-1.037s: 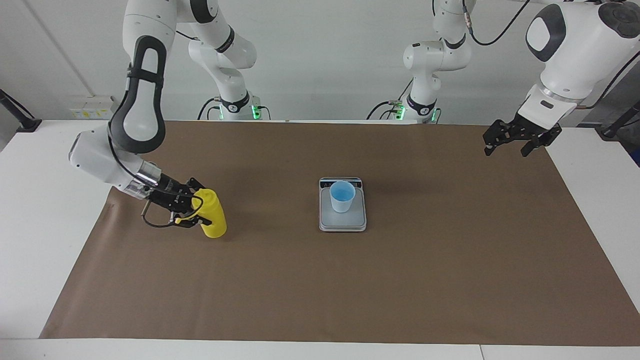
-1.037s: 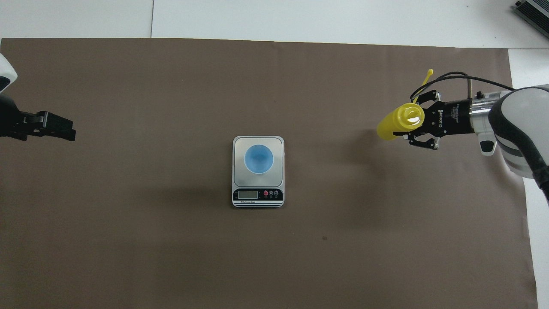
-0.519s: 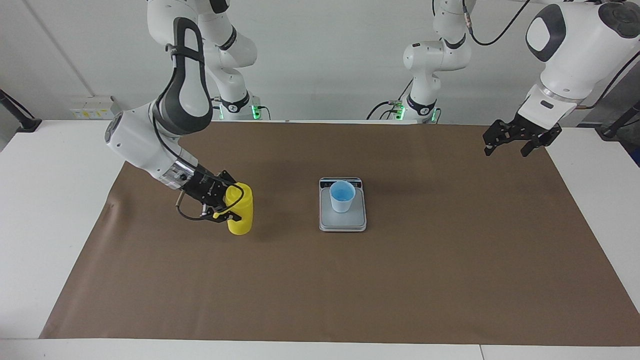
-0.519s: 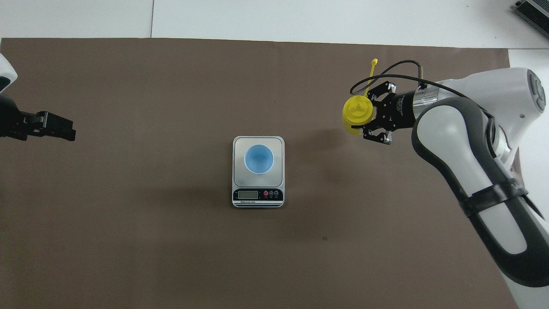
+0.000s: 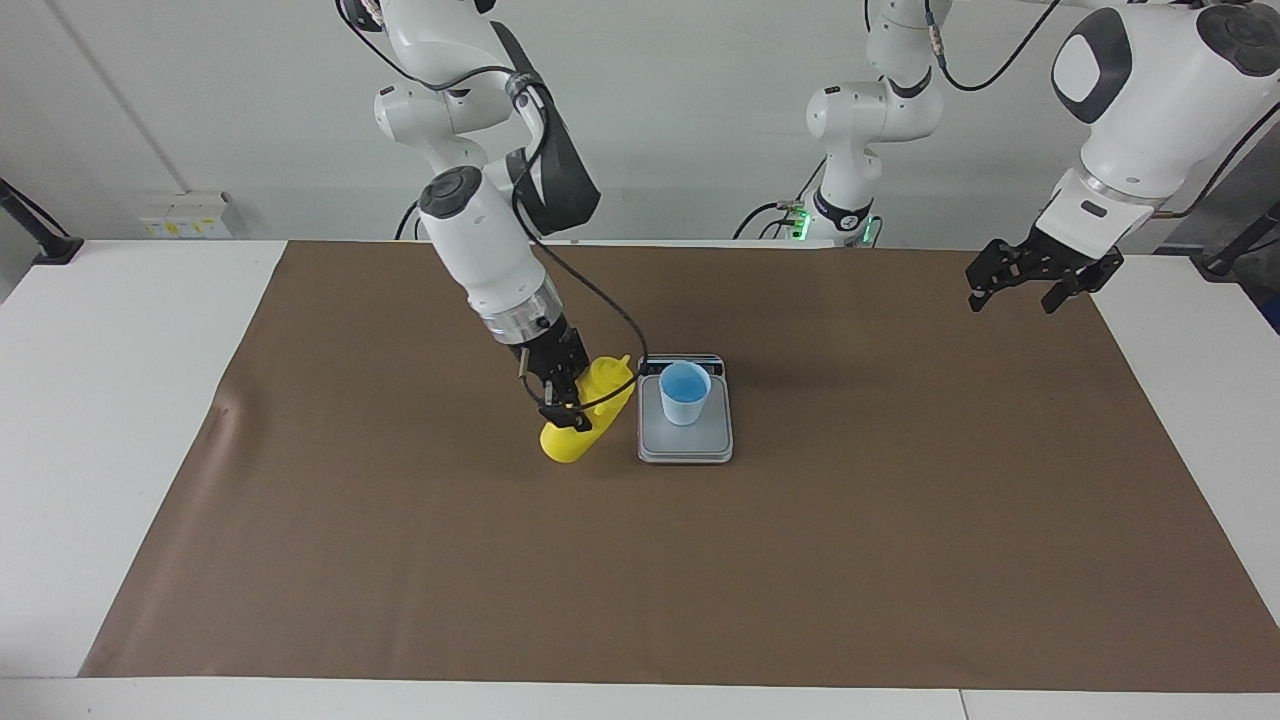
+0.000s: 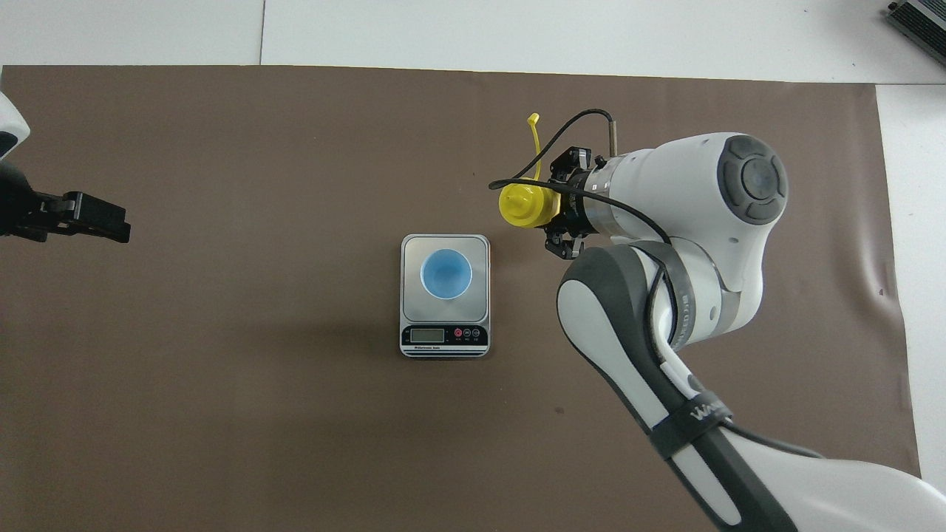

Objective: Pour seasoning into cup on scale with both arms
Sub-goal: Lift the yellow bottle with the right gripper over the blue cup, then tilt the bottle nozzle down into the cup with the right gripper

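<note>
1 claw, the right claw, grips the tilted seasoning beside the scale.

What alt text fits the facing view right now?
The right end effector holds the tilted yellow seasoning bottle beside the scale, which carries the blue cup. The left end effector waits over the mat's corner.

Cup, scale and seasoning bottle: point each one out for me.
cup (image 5: 684, 393): facing view, on its blue inside.
scale (image 6: 444, 335): overhead view, on its dark display strip.
seasoning bottle (image 5: 597, 415): facing view, on its tilted yellow body beside the scale.
</note>
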You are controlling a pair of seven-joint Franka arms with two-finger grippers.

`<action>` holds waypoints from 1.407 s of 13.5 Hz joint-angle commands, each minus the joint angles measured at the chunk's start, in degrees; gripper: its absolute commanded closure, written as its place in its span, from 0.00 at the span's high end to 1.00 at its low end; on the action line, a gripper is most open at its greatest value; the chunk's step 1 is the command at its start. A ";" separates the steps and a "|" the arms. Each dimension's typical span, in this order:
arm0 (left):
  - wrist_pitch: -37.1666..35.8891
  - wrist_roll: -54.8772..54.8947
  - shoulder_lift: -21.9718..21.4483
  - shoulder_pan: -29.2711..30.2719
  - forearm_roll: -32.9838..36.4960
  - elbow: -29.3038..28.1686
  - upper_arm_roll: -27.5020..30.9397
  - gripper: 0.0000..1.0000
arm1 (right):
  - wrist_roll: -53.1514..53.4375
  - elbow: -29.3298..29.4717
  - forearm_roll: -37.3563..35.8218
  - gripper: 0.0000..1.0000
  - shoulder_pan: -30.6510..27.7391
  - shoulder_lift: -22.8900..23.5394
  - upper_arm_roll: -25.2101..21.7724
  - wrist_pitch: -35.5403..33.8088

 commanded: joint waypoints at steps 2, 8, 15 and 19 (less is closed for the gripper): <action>1.18 0.02 -1.58 0.44 1.02 -2.06 -0.22 1.00 | 3.88 0.66 -12.71 0.25 2.82 1.56 -0.14 4.10; 1.18 0.02 -1.58 0.44 1.02 -2.06 -0.22 1.00 | 6.95 0.05 -30.38 0.23 6.07 2.97 -0.14 8.75; 1.18 0.02 -1.58 0.44 1.02 -2.06 -0.22 1.00 | 10.48 -1.71 -53.76 0.00 7.48 3.23 0.04 10.17; 1.26 0.02 -1.58 0.44 1.02 -2.06 -0.22 1.00 | 15.03 -1.63 -62.30 0.00 9.41 4.02 -0.05 9.46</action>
